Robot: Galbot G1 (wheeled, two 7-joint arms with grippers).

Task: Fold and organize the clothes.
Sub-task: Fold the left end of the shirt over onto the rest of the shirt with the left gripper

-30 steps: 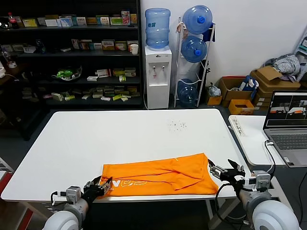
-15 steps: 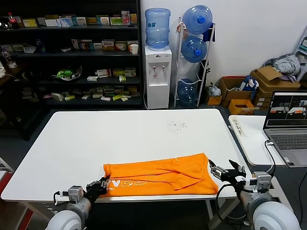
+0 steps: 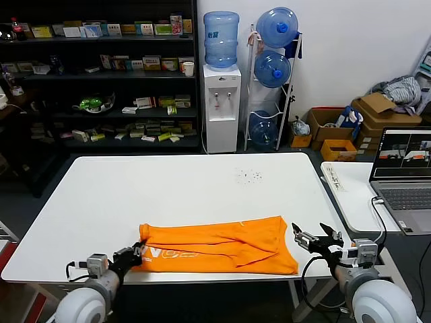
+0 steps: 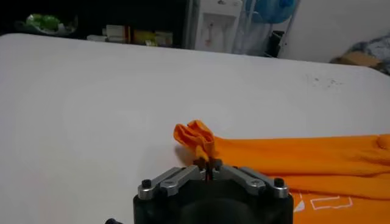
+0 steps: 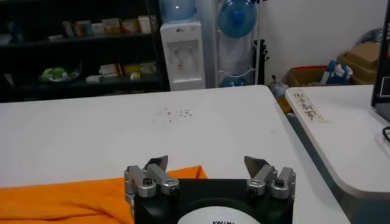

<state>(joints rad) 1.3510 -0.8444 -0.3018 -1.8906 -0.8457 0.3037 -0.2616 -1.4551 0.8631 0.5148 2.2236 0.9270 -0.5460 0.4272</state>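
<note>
The orange T-shirt [image 3: 222, 245] lies folded in a long band along the near edge of the white table [image 3: 168, 195], white lettering showing near its left end. My left gripper [image 3: 135, 254] is shut on the shirt's left edge; in the left wrist view the cloth [image 4: 196, 137] bunches up just above the closed gripper [image 4: 207, 172]. My right gripper [image 3: 315, 240] is open and empty, just off the shirt's right end. In the right wrist view the gripper [image 5: 207, 165] stands wide apart with the shirt's corner [image 5: 91, 198] below one side.
A second white table [image 3: 353, 192] with a laptop [image 3: 404, 176] stands to the right. Small dark specks [image 3: 248, 176] lie on the far part of the table. Shelves, a water dispenser [image 3: 221, 81] and boxes stand behind.
My left gripper has moved left along the near edge with the shirt's left end, which now sits farther left and slightly bunched. The right gripper has hardly moved.
</note>
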